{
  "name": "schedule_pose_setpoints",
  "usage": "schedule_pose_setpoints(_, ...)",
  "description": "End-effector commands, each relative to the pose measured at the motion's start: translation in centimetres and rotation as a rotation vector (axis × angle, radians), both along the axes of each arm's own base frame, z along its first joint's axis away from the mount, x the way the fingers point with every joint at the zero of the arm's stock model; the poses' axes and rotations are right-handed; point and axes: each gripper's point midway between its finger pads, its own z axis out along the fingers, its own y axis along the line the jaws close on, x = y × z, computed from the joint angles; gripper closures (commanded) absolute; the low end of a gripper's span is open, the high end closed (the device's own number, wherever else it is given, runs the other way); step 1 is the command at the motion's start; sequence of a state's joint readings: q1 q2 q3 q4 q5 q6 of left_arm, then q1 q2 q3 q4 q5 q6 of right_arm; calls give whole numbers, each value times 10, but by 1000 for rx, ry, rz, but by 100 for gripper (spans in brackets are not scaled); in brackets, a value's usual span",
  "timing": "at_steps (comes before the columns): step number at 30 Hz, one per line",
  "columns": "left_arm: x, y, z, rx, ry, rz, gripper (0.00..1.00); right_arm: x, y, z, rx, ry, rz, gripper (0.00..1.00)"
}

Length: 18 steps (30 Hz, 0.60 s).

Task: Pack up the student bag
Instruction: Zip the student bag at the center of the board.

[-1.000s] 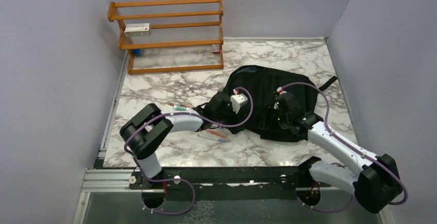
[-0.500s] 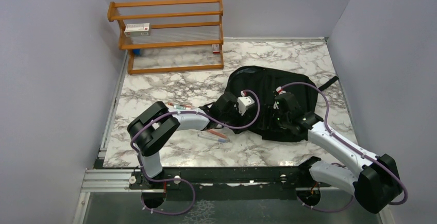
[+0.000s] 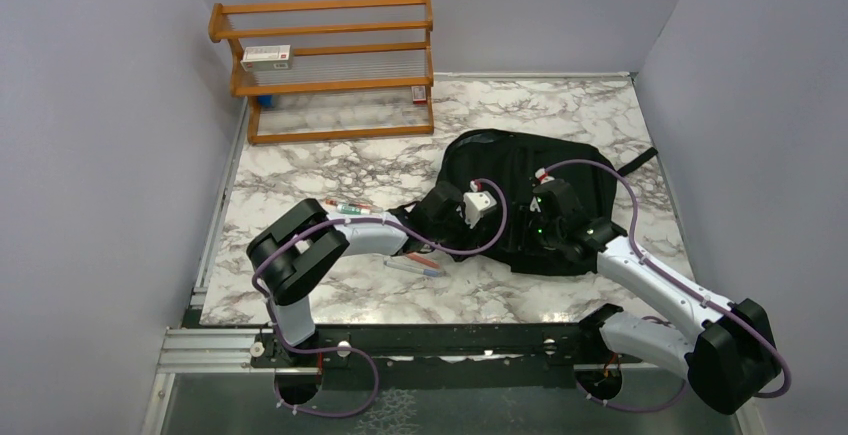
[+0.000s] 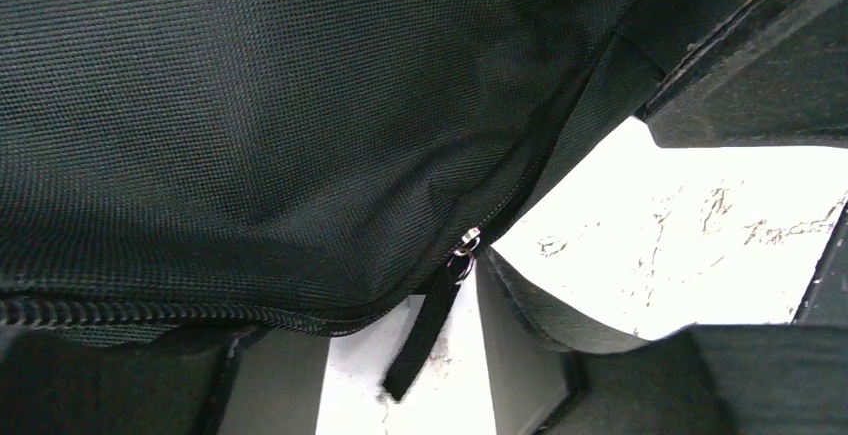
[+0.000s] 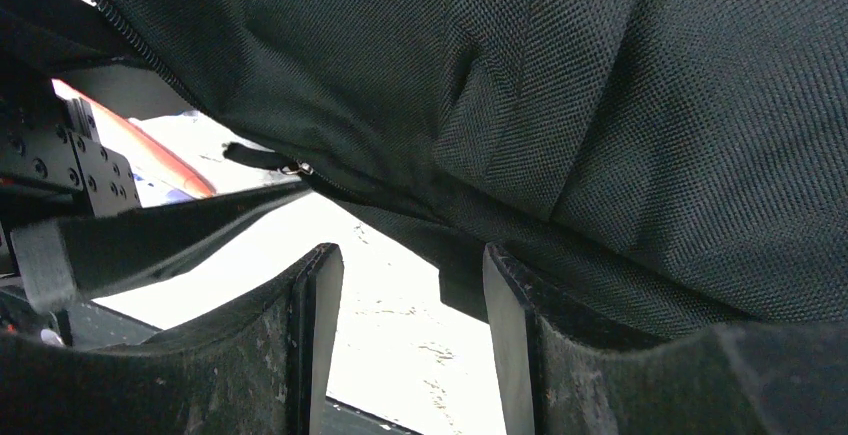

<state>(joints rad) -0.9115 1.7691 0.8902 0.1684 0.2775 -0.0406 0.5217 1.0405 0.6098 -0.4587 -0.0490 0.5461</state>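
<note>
The student bag (image 3: 505, 160) is lying flat on the right half of the marble table (image 3: 330, 170). It's black and rounded, with one black strap (image 3: 640, 162) poking out on its far right side. Both arms reach onto it from the near edge.

The left gripper (image 4: 360, 330) is at the bag's near left edge. Its wrist cam shows the zipper line running along the woven fabric. The zipper pull tab (image 4: 425, 330) dangles off a little metal ring (image 4: 463, 252) right in the gap between the jaws. The claw is spread and not pinching anything, and you can see table through the gap. The fabric does drape over one finger, though.

The right gripper (image 5: 410, 260) is down low against the bag's near side, claw spread apart too. Fabric bulges just above the fingers and a bit of hem dips into the gap near one of them. I can't tell if it actually touches.

Just left of the bag there are pens (image 3: 415, 263) lying on the marble by the left forearm, and the right wrist cam catches an orange-red pen (image 5: 150, 155).

Way off in the far left corner stands a wooden rack (image 3: 330, 83) with a white box (image 3: 266, 54) on a shelf.
</note>
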Motion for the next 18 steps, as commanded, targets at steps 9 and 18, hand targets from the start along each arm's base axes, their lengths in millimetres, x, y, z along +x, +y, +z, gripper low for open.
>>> schedule_pose_setpoints(9,-21,14,-5,89,58,-5,60,2,-1,-2,-5,-14,12,42)
schedule_pose_setpoints(18,-19,15,0,90,57,6,87,3,-1,-4,-10,-13,13,42)
